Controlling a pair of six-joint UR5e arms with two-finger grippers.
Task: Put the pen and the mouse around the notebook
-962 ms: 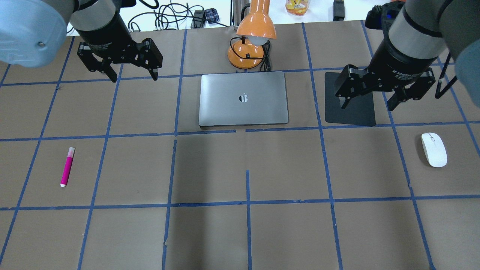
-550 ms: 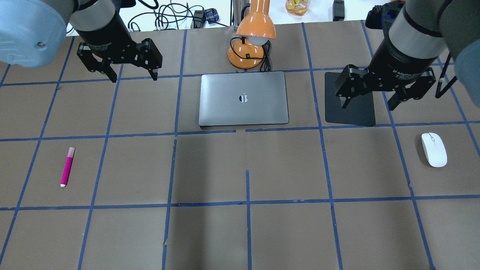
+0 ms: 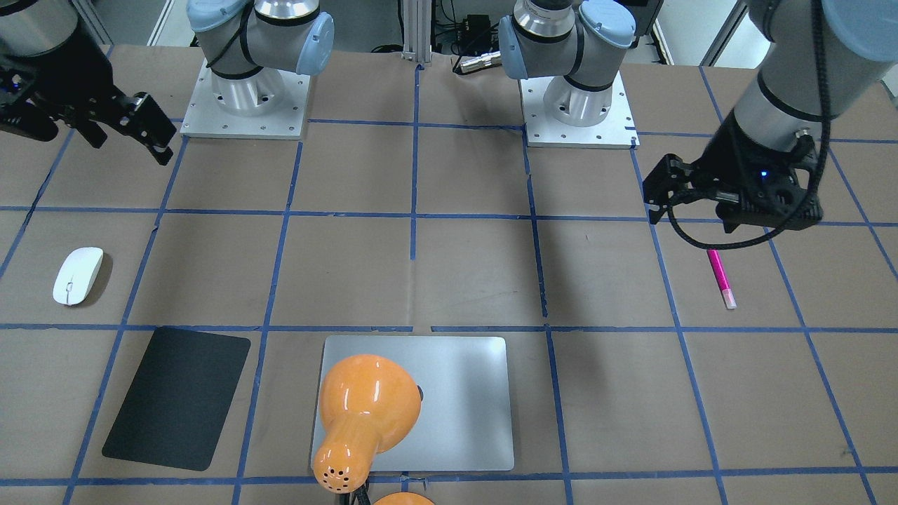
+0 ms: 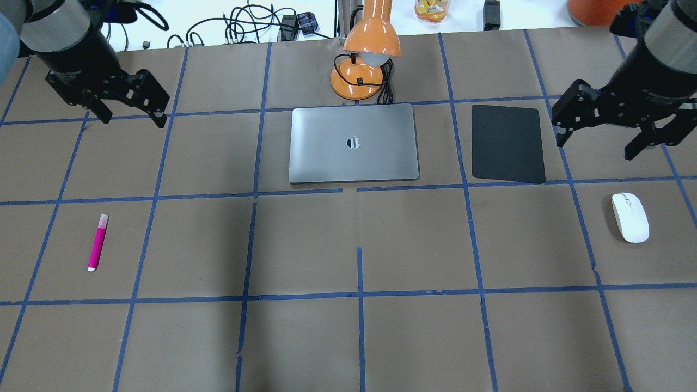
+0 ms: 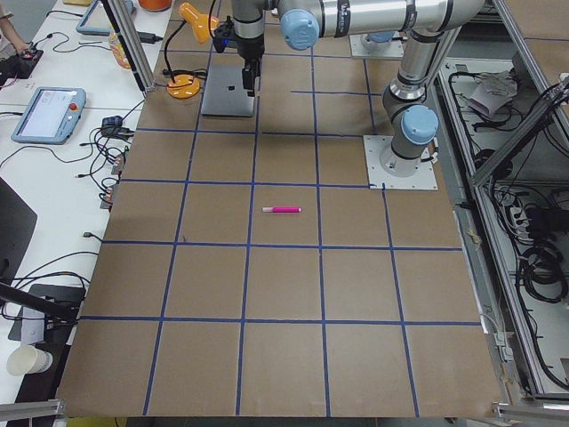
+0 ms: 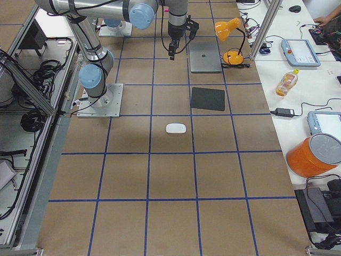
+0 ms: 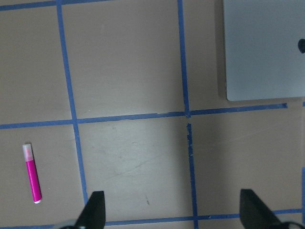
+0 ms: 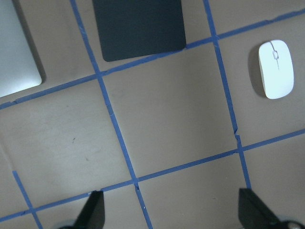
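The left gripper (image 4: 133,117) hangs high over the table (image 4: 305,337) with its fingers spread wide and nothing between them, its arm coming in from the left and the wrist pointing straight down; the right gripper (image 4: 596,148) is posed the same way on the other side, also spread and empty, above the table on the robot's side of a black pad (image 4: 507,144). The pen (image 4: 98,242) lies flat toward the table's left end, nearer the robot's edge than the left gripper and well apart from it, pale cap pointing to the far edge. The mouse (image 4: 630,217) sits toward the right end, about as far from the robot as the right gripper. The notebook (image 4: 354,142) lies closed in the middle, toward the far edge, with the pad beside it on the right and an orange lamp (image 4: 366,60) just behind it. The front-facing view hides part of the notebook under the lamp's head, while the overhead view shows its whole lid; the left wrist view looks down past its two fingertips (image 7: 95,210) at the pen and one notebook corner; the right wrist view takes in the mouse, the pad and another notebook corner.
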